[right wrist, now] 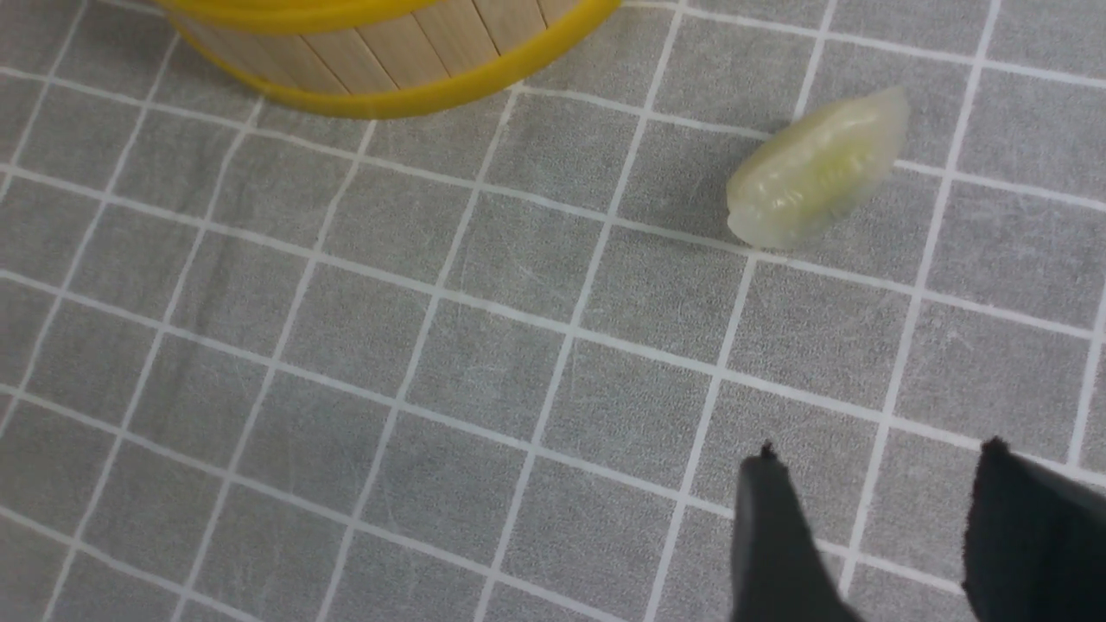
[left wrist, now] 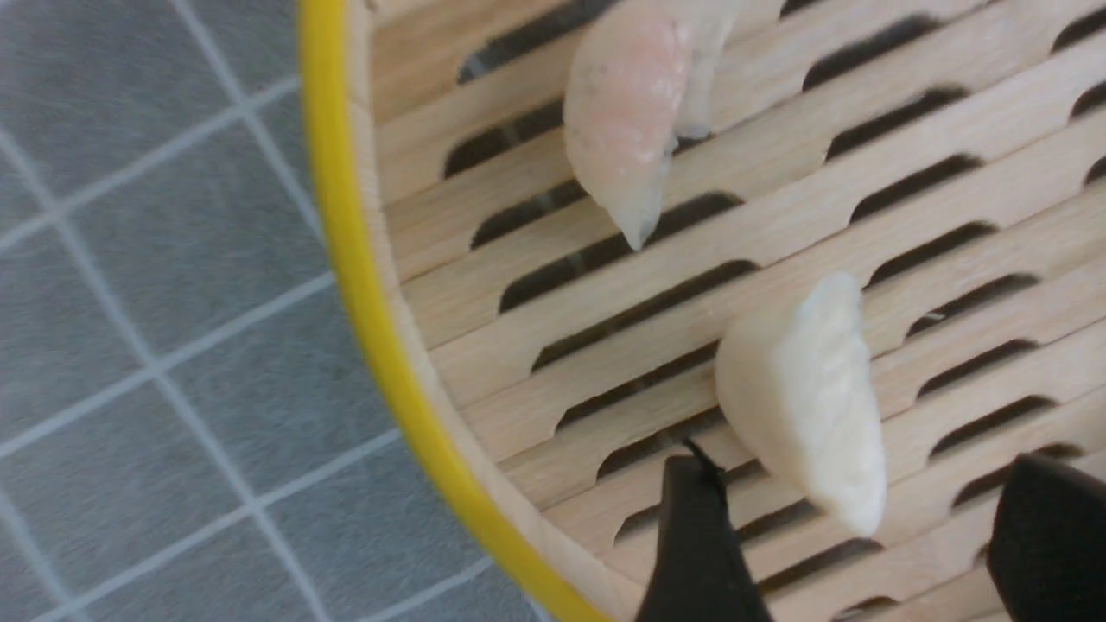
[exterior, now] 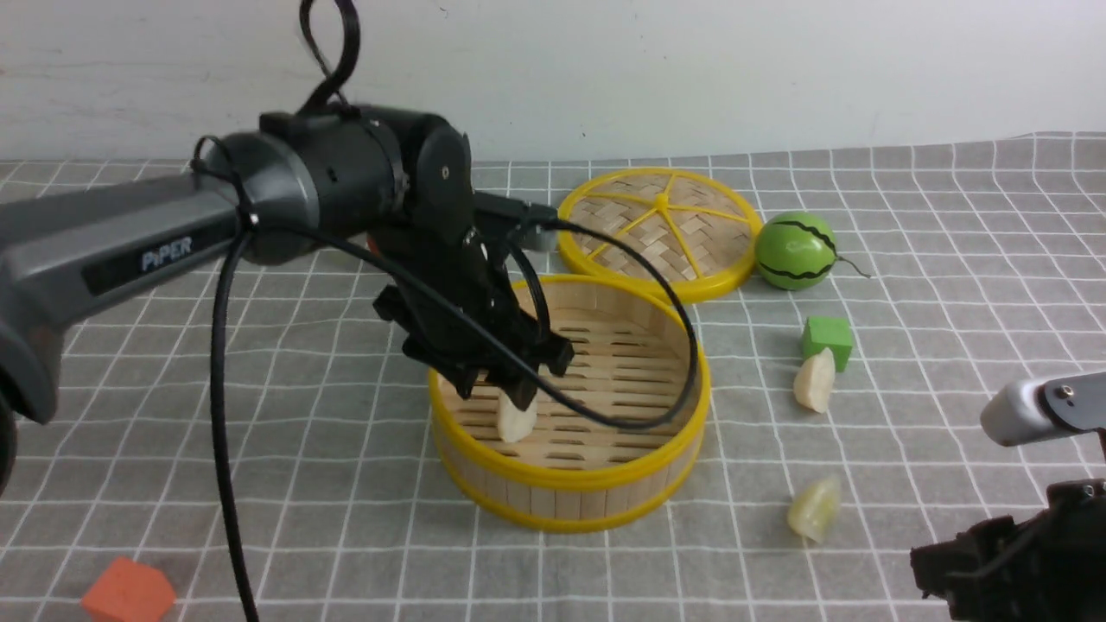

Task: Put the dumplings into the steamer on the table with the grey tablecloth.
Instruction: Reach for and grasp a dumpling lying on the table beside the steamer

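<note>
The steamer (exterior: 570, 497) stands mid-table on the grey tablecloth (exterior: 302, 449). My left gripper (exterior: 492, 384) is lowered inside it, open and empty. In the left wrist view its fingers (left wrist: 700, 536) stand wide apart over the slatted floor (left wrist: 778, 225). A white dumpling (left wrist: 804, 397) lies loose between them, and a pinkish dumpling (left wrist: 631, 130) lies farther in. The front view shows only one dumpling (exterior: 517, 419) in the steamer. Two dumplings lie on the cloth to the right, a cream one (exterior: 815, 380) and a yellowish one (exterior: 815, 510). My right gripper (exterior: 942, 570) is open and empty, short of the yellowish dumpling (right wrist: 816, 168).
The flat woven lid (exterior: 661, 229) lies behind the steamer. A green watermelon toy (exterior: 795, 250) sits to its right. A green cube (exterior: 828, 339) touches the cream dumpling. An orange block (exterior: 128, 592) is at the front left. The left arm's cable hangs over the steamer.
</note>
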You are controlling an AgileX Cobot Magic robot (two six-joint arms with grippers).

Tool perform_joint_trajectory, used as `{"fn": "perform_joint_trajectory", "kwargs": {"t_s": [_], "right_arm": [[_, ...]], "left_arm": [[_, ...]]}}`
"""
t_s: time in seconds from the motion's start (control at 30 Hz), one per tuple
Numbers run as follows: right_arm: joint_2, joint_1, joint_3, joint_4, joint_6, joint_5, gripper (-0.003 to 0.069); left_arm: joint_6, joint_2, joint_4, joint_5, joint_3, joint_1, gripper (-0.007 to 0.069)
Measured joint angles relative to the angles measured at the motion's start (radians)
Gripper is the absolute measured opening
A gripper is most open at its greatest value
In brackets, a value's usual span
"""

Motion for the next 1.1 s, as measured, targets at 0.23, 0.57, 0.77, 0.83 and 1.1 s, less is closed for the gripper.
{"fn": "perform_joint_trajectory", "kwargs": {"t_s": [0.23, 0.57, 0.77, 0.83, 1.1], "right_arm": [[0.186, 0.000, -0.028, 0.022, 0.109, -0.093, 0.0524], [0.586, 0.000, -0.276, 0.075, 0.115, -0.181, 0.0501], [0.738, 0.015, -0.384, 0.064, 0.115, -0.182, 0.0410], [0.759, 0.018, -0.409, 0.043, 0.115, -0.162, 0.0321], [0.744, 0.019, -0.429, -0.024, 0.115, -0.043, 0.0249]], "left_arm": [[-0.077, -0.192, 0.030, 0.154, -0.165, 0.000, 0.0430], [-0.025, -0.611, -0.189, 0.226, 0.165, 0.000, 0.0414], [0.007, -0.908, -0.134, 0.115, 0.471, 0.000, 0.0413], [-0.017, -1.018, -0.068, 0.104, 0.563, 0.000, 0.0413], [-0.251, -1.354, 0.200, 0.146, 0.938, 0.000, 0.0377]]}}
